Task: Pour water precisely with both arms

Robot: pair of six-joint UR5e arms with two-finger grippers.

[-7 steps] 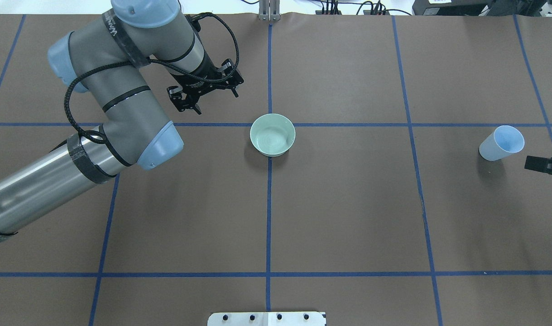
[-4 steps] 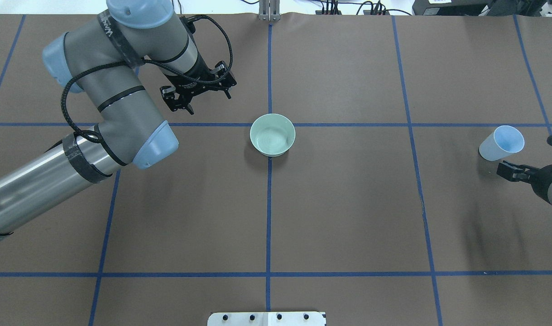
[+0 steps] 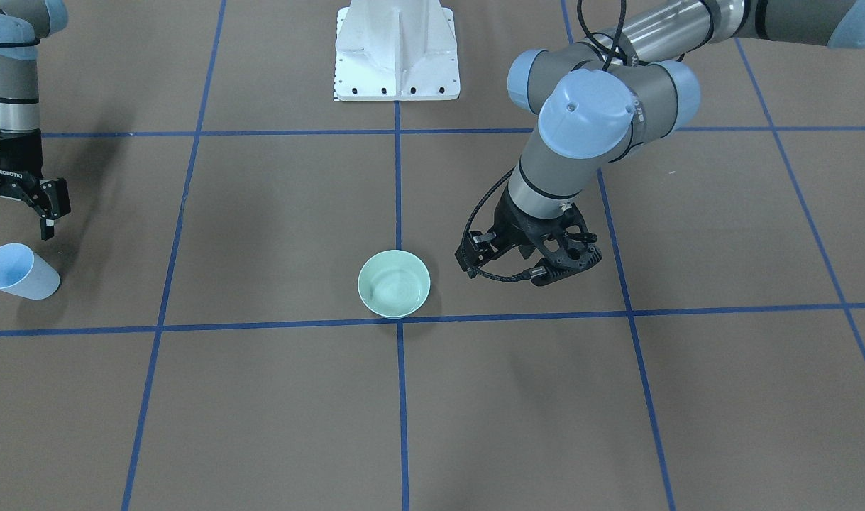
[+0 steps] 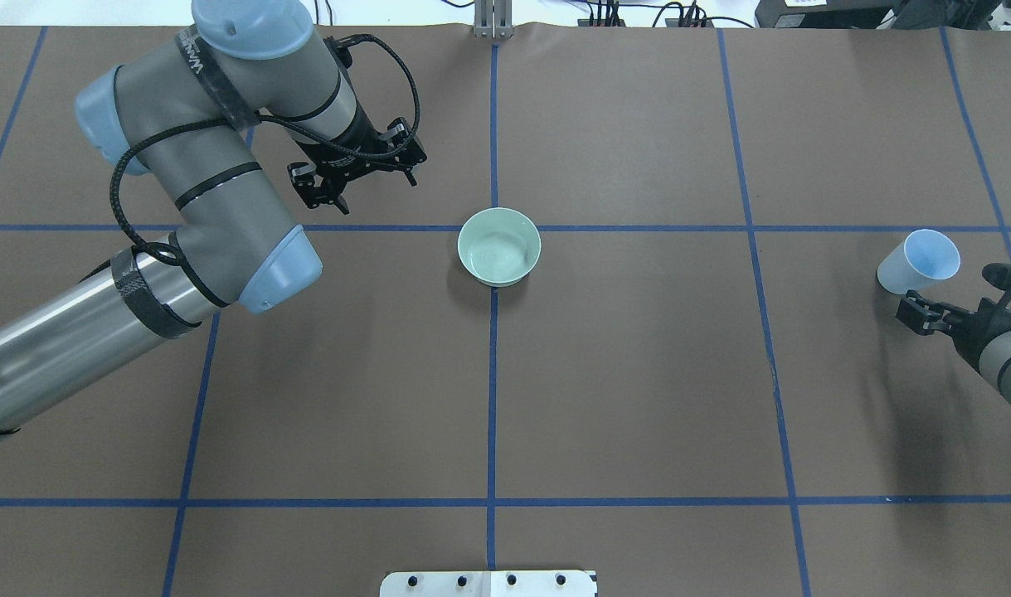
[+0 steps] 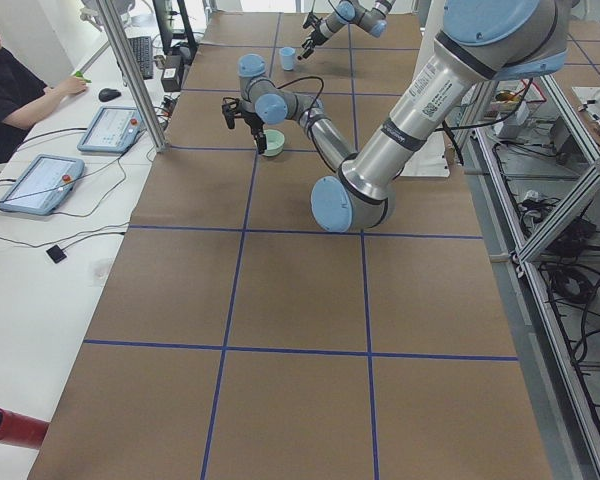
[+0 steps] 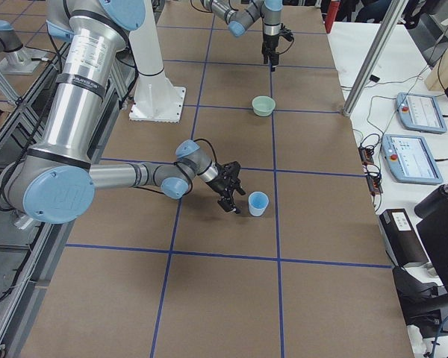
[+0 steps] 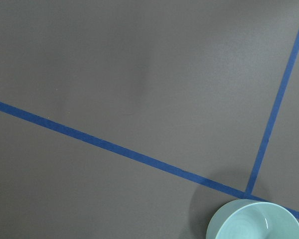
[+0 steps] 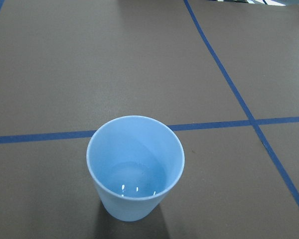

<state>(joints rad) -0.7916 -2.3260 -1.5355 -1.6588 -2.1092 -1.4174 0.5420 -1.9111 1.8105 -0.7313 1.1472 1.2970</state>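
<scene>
Brown table (image 3: pixel 262 397), blue tape grid (image 3: pixel 397 184). Front view: right tool (image 3: pixel 17 221), jaws wide and empty, hangs near the upright cup (image 3: pixel 19 273); left tool (image 3: pixel 533 257), also wide, beside the bowl (image 3: pixel 394 284). Overhead: cup sits just forward of the right tool, untouched. Right wrist view: water (image 8: pixel 137 181) pools in it.

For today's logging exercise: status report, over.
Left gripper open, empty, clear of green bowl. Right gripper open, just short of blue cup. Water in cup. Nothing between.

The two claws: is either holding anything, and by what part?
Nothing is held. The left gripper hangs open beside the green bowl; the right gripper is open just short of the blue cup, not touching it.
</scene>
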